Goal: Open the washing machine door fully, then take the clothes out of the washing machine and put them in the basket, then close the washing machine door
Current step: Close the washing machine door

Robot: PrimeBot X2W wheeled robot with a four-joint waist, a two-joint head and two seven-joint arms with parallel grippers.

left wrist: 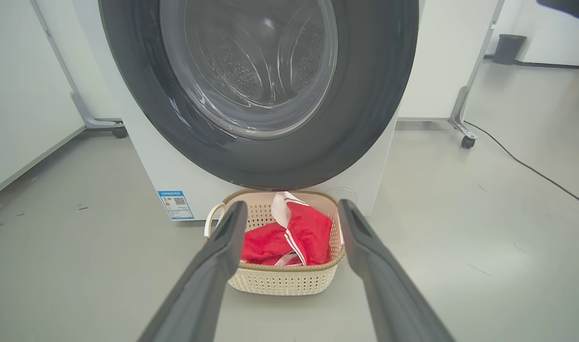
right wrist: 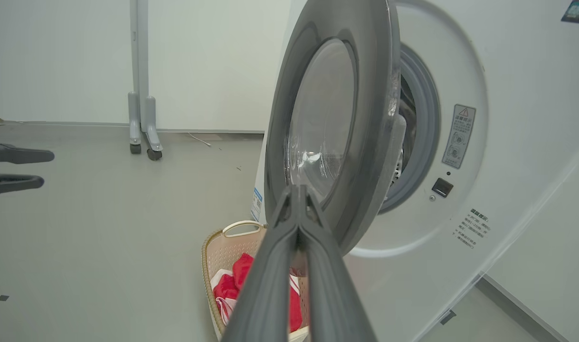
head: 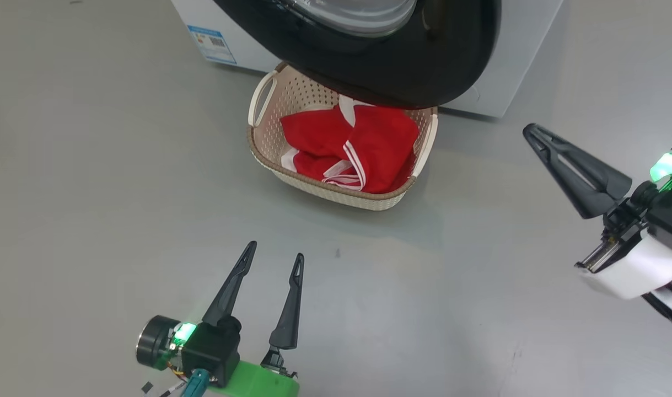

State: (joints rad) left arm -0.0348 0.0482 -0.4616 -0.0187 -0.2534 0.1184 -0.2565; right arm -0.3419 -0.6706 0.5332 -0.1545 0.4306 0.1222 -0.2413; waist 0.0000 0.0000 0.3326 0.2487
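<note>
The washing machine (head: 526, 49) stands at the top of the head view. Its washing machine door (head: 402, 71), a black ring around a glass bowl, hangs partly open over the basket (head: 324, 190). In the right wrist view the door (right wrist: 336, 142) is nearly edge-on, with the drum opening (right wrist: 415, 128) behind it. Red clothes (head: 363, 143) with white stripes lie in the cream basket on the floor. My left gripper (head: 275, 251) is open and empty, pointing at the basket from a short way back. My right gripper (head: 531, 132) is shut and empty, off to the right of the door.
White partition panels on wheeled stands (left wrist: 462, 128) flank the machine. A black cable (left wrist: 522, 164) runs over the grey floor at the right, and a dark bin (left wrist: 507, 47) stands far back. A blue label (head: 214, 44) marks the machine's lower front.
</note>
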